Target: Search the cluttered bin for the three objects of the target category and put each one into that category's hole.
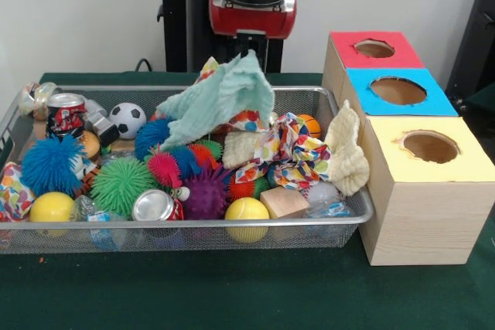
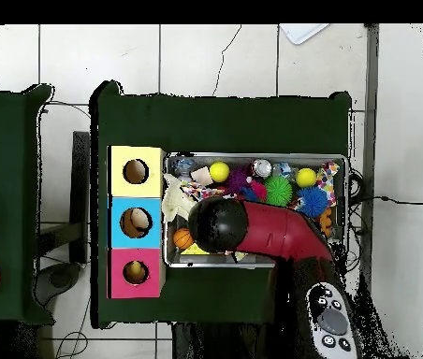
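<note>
My gripper (image 1: 252, 50) hangs over the back middle of the wire bin (image 1: 193, 227), shut on the top corner of a mint green cloth (image 1: 220, 98). The cloth dangles lifted above the clutter, its lower end brushing the toys. To the bin's right stand three wooden boxes with round holes: red top (image 1: 348, 56), blue top (image 1: 363, 100), yellow top (image 1: 468, 161). In the overhead view the arm's head (image 2: 217, 224) covers the gripper and the cloth; the boxes (image 2: 136, 222) lie left of the bin. A cream cloth (image 1: 346, 152) drapes over the bin's right rim.
The bin holds a patterned cloth (image 1: 286, 156), two drink cans (image 1: 66, 113) (image 1: 155, 206), several spiky balls (image 1: 120, 185), yellow balls (image 1: 246, 210), a soccer ball (image 1: 128, 119) and a wooden block (image 1: 283, 202). Green cloth covers the table (image 1: 232, 291).
</note>
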{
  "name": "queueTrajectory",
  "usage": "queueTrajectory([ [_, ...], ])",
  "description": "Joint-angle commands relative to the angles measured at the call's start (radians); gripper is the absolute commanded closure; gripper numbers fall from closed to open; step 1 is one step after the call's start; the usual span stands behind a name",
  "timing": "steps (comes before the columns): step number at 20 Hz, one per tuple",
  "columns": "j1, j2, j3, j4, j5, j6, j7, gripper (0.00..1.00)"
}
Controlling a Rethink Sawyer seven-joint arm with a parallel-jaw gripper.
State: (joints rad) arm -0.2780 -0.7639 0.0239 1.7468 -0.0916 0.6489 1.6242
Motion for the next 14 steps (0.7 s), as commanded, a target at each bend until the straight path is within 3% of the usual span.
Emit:
queueTrajectory([
  [1,0.062,0.006,-0.021,0.044,0.073,0.049,0.283,1.00],
  [4,0.075,0.027,-0.036,0.031,0.086,0.035,0.284,1.00],
  [14,0.116,-0.032,-0.075,0.069,0.142,0.067,0.252,1.00],
])
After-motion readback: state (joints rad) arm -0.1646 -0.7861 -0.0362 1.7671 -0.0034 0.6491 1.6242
